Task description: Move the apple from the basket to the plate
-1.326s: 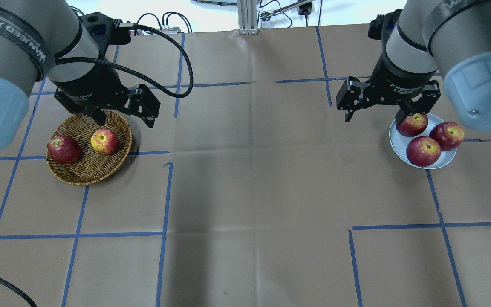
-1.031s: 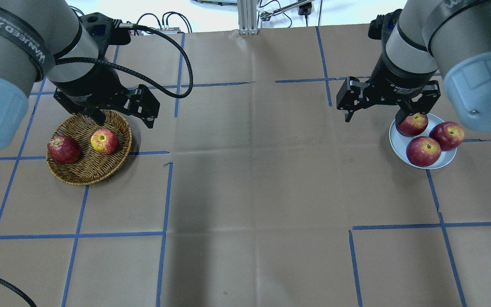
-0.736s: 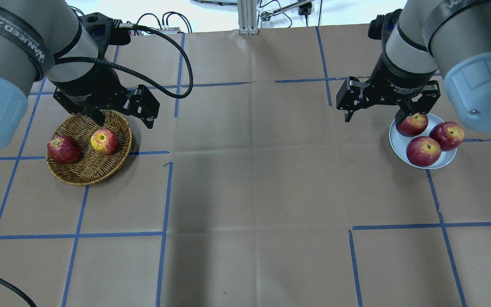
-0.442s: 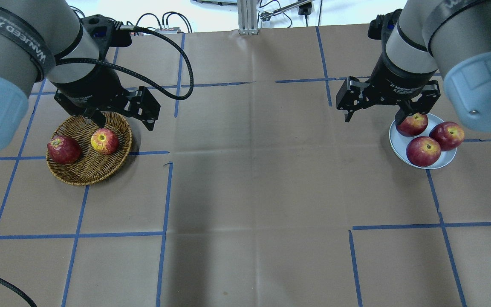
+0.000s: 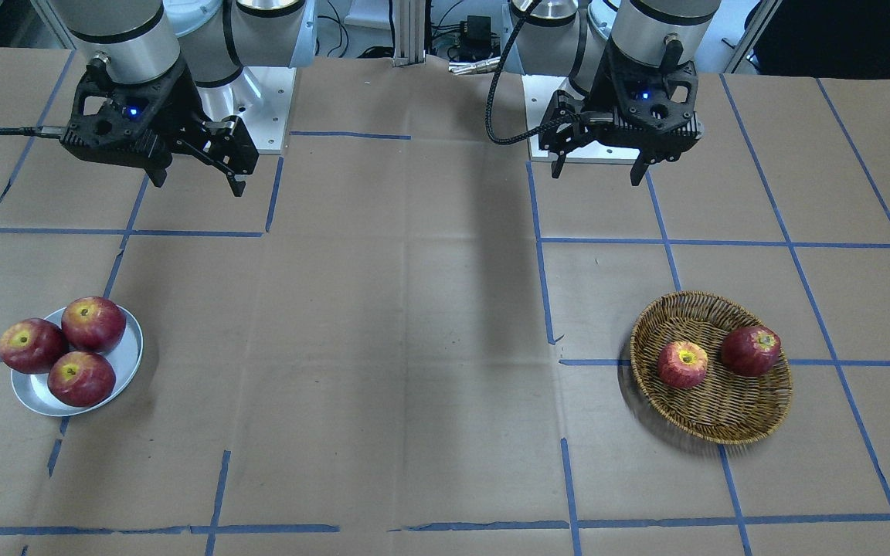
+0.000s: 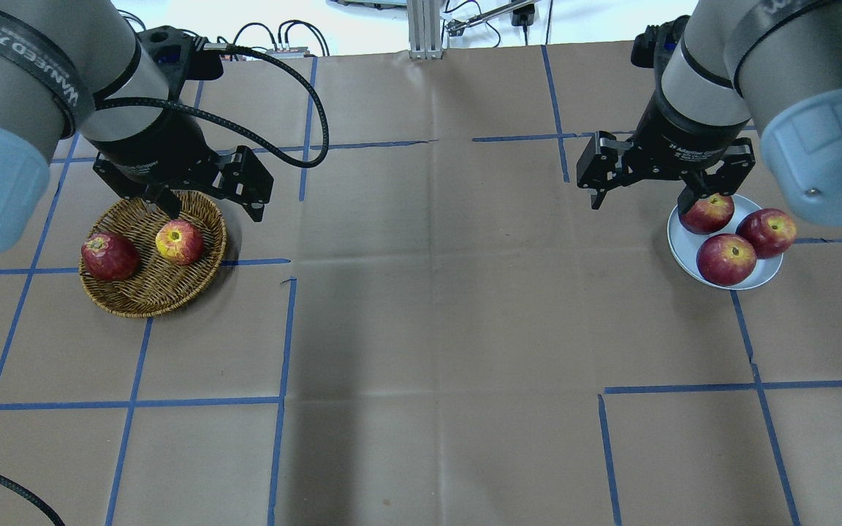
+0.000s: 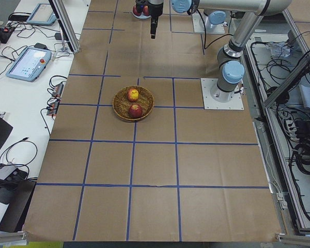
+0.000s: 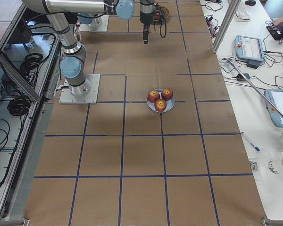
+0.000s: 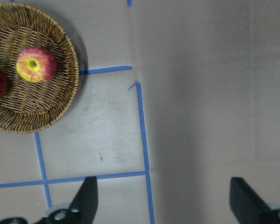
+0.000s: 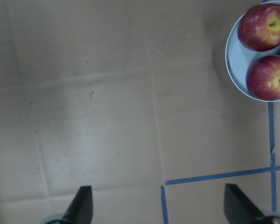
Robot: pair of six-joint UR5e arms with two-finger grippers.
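Note:
The pinkish-red apple [image 6: 180,242] with a yellow stem hollow lies in the brown wicker basket [image 6: 150,303], beside a darker red apple [image 6: 109,256]. It also shows in the front view [image 5: 682,364] and the left wrist view [image 9: 36,64]. My left gripper [image 6: 213,212] is open and empty, high above the basket's far right rim. The silver plate [image 6: 757,279] at the right holds three dark red apples [image 6: 726,259]. My right gripper [image 6: 644,201] is open and empty, high above the table just left of the plate [image 10: 235,60].
Brown paper with a blue tape grid covers the table. A black cable [image 6: 275,66] loops from the left wrist. An aluminium post [image 6: 425,29] stands at the far edge. The two robot bases [image 5: 259,85] stand at the robot's side.
The left arm has stayed above the basket. The apples, the basket, the plate and the right arm have not moved.

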